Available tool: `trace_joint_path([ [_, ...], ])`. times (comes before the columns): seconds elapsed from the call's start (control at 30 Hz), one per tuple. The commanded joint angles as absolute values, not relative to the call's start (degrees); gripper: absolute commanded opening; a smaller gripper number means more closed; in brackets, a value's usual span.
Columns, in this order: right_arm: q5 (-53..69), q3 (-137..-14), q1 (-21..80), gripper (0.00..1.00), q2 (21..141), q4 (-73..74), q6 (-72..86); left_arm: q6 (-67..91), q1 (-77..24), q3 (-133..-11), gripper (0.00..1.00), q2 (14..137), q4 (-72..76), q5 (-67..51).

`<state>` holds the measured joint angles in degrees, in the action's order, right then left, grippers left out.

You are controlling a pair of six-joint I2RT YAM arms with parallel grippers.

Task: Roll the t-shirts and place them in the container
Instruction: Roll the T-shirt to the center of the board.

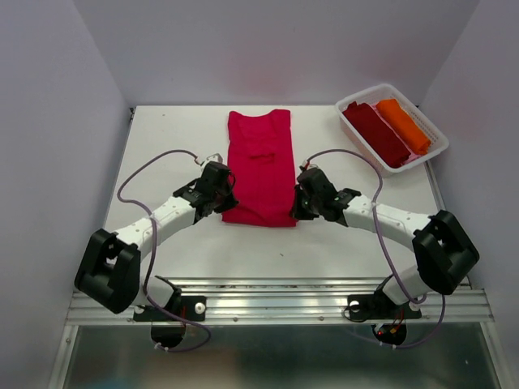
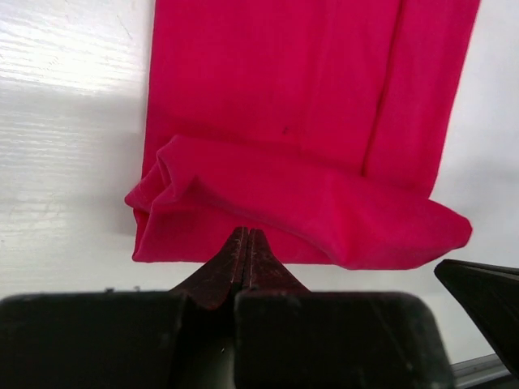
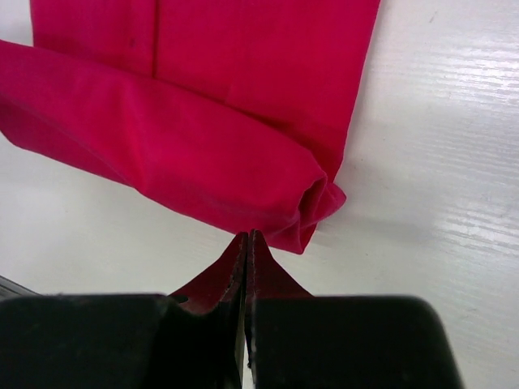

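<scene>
A crimson-red t-shirt (image 1: 259,162) lies folded into a long strip down the middle of the white table, its near end turned over into a low roll (image 2: 324,211) (image 3: 186,154). My left gripper (image 1: 229,201) (image 2: 246,231) is shut, with its tips against the near edge of the roll close to its left end. At the roll's right end my right gripper (image 1: 298,207) (image 3: 247,235) is shut too, tips touching the cloth edge. No cloth shows between either pair of fingers. A dark maroon t-shirt (image 1: 377,134) and an orange t-shirt (image 1: 403,126) lie rolled in the basket.
The white plastic basket (image 1: 365,89) stands at the back right corner of the table, turned at an angle. Grey walls close in the left, right and back sides. A metal rail (image 1: 276,304) runs along the near edge where the arms are mounted.
</scene>
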<state>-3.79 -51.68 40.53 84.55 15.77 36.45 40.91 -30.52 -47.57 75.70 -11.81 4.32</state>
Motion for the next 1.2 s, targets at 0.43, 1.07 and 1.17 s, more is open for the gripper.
trace_joint_path([
  [0.43,-11.77,-59.76,40.78,0.01,95.44,13.54,32.87,35.68,-28.66,-52.03,0.0,88.32,-5.19,3.16],
  [1.07,-15.12,-61.26,39.73,0.01,99.41,13.36,32.52,37.0,-26.1,-53.44,0.0,92.9,-5.01,5.53],
  [1.17,-15.29,-61.43,39.73,0.01,96.17,14.5,31.91,37.53,-25.84,-54.05,0.0,93.43,-7.2,6.77],
])
